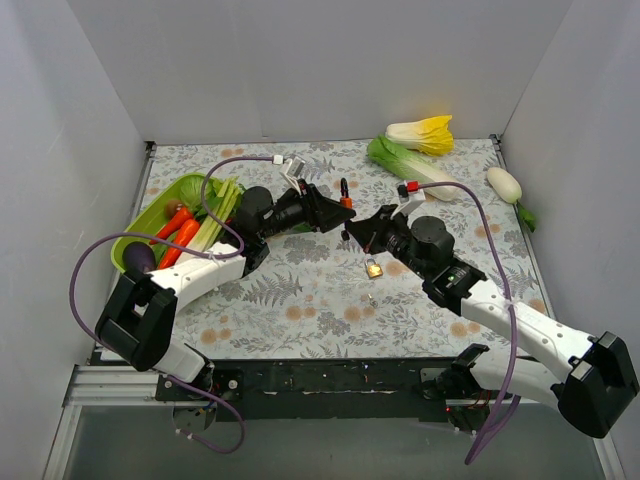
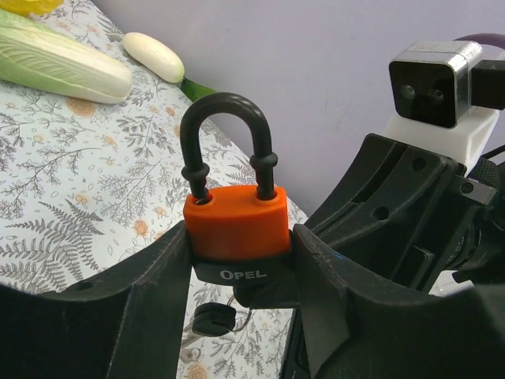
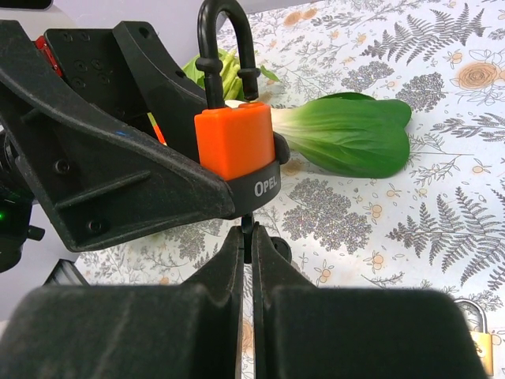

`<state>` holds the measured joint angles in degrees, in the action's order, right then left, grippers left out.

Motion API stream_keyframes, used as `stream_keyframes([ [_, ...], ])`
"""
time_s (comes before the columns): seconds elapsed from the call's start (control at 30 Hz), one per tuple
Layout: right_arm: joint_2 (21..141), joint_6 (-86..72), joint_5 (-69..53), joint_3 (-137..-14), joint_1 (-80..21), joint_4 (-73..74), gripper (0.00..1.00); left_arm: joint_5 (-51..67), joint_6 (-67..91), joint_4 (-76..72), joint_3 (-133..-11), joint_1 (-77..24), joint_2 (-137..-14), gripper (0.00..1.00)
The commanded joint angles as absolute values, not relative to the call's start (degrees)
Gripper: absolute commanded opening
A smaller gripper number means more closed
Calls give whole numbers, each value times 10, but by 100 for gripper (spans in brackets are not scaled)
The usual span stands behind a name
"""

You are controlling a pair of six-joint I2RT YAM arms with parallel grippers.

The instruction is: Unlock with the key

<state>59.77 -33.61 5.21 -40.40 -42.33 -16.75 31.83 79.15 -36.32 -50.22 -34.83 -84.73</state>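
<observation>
Above the tabletop (image 1: pixel 300 300): your left claw (image 2: pixel 241 251) grips the padlock (image 2: pixel 237 225).
Right claw (image 3: pixel 249 241): pinching the key (image 3: pixel 247 225) underneath.
Shackle (image 2: pixel 227 118): closed; you must turn.

Key (image 3: pixel 247 223) mostly hidden in right claw (image 3: pixel 248 243)

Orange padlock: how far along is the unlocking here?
Done: the left end effector clamps the orange padlock upright. In hand: the right end effector is shut on the key just under the lock's base; whether it is fully inserted cannot be told. Left: turning it, since the shackle sits down in both holes.
</observation>
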Motion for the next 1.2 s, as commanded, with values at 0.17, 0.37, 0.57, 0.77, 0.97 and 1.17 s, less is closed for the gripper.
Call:
stream_keyframes([
  [0.17, 579, -334, 156, -441, -392, -314, 1, 476, 773, -273, -493, -407, -817, 0],
  [0.37, 577, -275, 112, -483, -392, -186, 37, 378, 745, -159, -523, -406, -815, 0],
  [0.57, 509, -260, 40, -457, -392, -53, 60, 375, 755, -134, -530, -378, -811, 0],
  [0.77, 417, -259, 61, -448, -392, 15, 68, 397, 689, -121, -530, -366, -782, 0],
  [0.97, 459, -186, -33, -576, -392, 85, 72, 560, 621, -157, -476, -367, -722, 0],
  [1.17, 497, -122, -204, -634, -391, 98, 73, 720, 606, -134, -463, -360, -686, 0],
])
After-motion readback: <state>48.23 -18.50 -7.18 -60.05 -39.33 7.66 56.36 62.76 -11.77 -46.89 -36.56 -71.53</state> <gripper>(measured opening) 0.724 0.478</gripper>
